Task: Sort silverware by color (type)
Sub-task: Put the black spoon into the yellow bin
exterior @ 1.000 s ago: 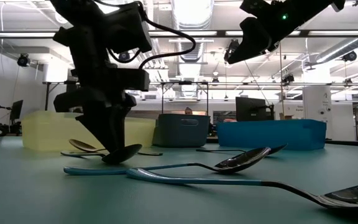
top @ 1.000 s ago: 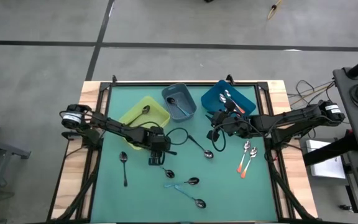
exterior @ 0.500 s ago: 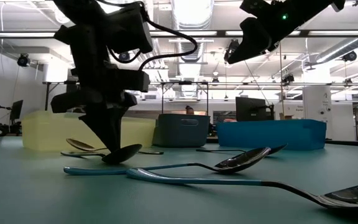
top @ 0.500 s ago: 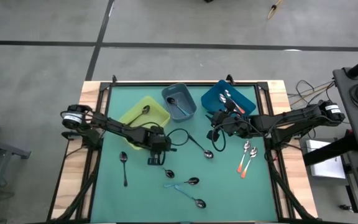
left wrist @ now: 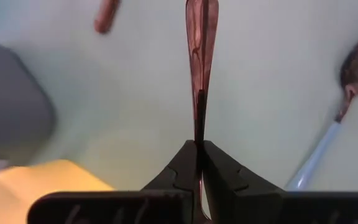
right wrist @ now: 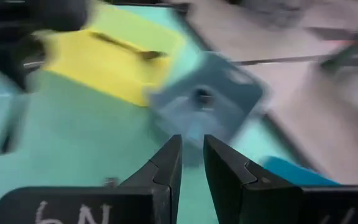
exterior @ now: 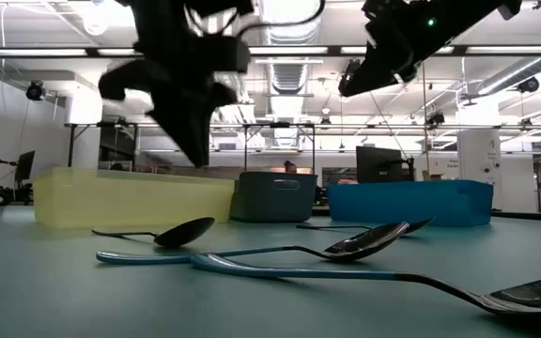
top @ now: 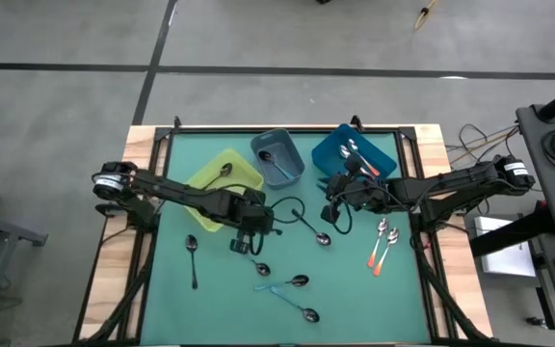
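Observation:
My left gripper point(left wrist: 199, 144) hangs above the green mat point(top: 220, 289) near the yellow bin point(top: 222, 180), shut on a dark-handled spoon point(left wrist: 201, 37). The wide end of its handle points away beyond the fingertips. My right gripper point(right wrist: 192, 152) hovers high beside the blue bin point(top: 330, 154), its fingers a narrow gap apart with nothing between them. Loose spoons lie flat on the mat: black-handled ones point(top: 193, 256) point(top: 310, 229) point(exterior: 162, 233), light-blue ones point(top: 279, 290) and orange-handled ones point(top: 381, 247). My left gripper pinches the spoon's thin dark handle point(left wrist: 199, 132) between its two fingers, which come steeply from above. The handle runs across the fingers, with its wide end on the far side. In the low view nothing under the gripper point(exterior: 195, 155) reaches the mat.
Three bins stand in a row at the far side: the yellow one with a spoon point(top: 225, 171) in it, a grey-blue one point(top: 277, 159) and the blue one with several spoons. A dark cable point(top: 287, 207) loops over the mat between the arms.
My left gripper has shut on the spoon's handle at the mat and then risen, rolling a little. The spoon that lay behind the black-handled one has come up off the mat with it. The other spoons lie as before.

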